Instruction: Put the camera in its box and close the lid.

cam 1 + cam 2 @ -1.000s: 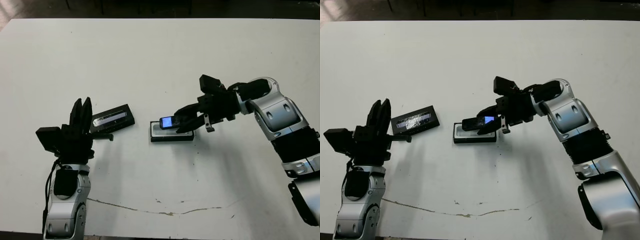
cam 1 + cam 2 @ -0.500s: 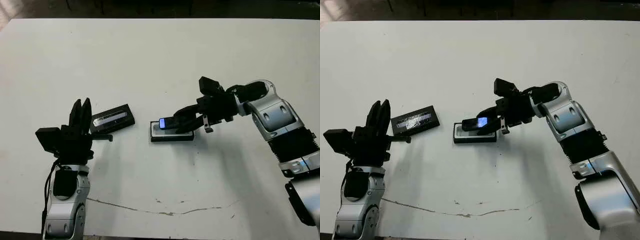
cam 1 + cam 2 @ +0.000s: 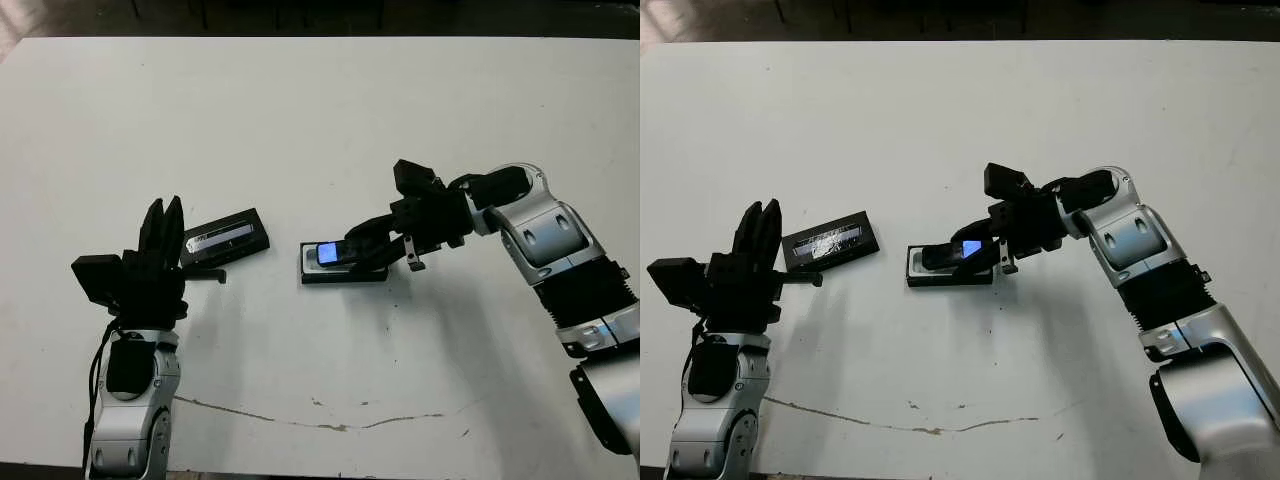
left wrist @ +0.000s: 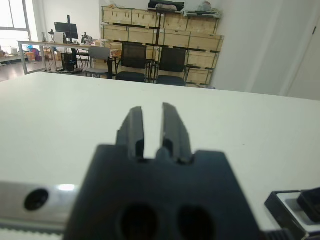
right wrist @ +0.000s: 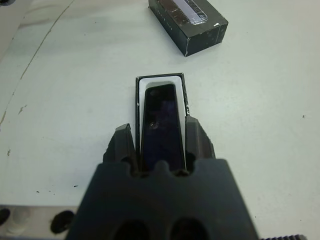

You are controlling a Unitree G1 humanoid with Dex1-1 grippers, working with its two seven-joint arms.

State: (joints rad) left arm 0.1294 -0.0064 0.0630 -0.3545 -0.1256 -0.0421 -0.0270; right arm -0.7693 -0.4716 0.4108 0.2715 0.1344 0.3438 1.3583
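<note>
The camera [image 3: 333,253], a slim black bar with a lit bluish screen, is held in my right gripper [image 3: 352,248], which is shut on it. It lies lengthwise over the box [image 3: 343,272], a shallow black tray with a white lining, tilted with its far end down inside. In the right wrist view the camera [image 5: 161,117] sits between both fingers [image 5: 123,142], above the box's white rim [image 5: 159,78]. The lid [image 3: 228,237], flat black with a silvery strip, lies on the table left of the box. My left gripper [image 3: 163,208] points level over the table just left of the lid, shut and holding nothing.
A thin dark crack [image 3: 320,425] runs across the white table [image 3: 320,110] near its front edge. Beyond the table's far edge the left wrist view shows chairs [image 4: 132,60] and stacked wooden crates [image 4: 165,22].
My right gripper has lowered the camera and laid it flatter, bringing its far end down into the box. The left arm and the lid have not moved.
</note>
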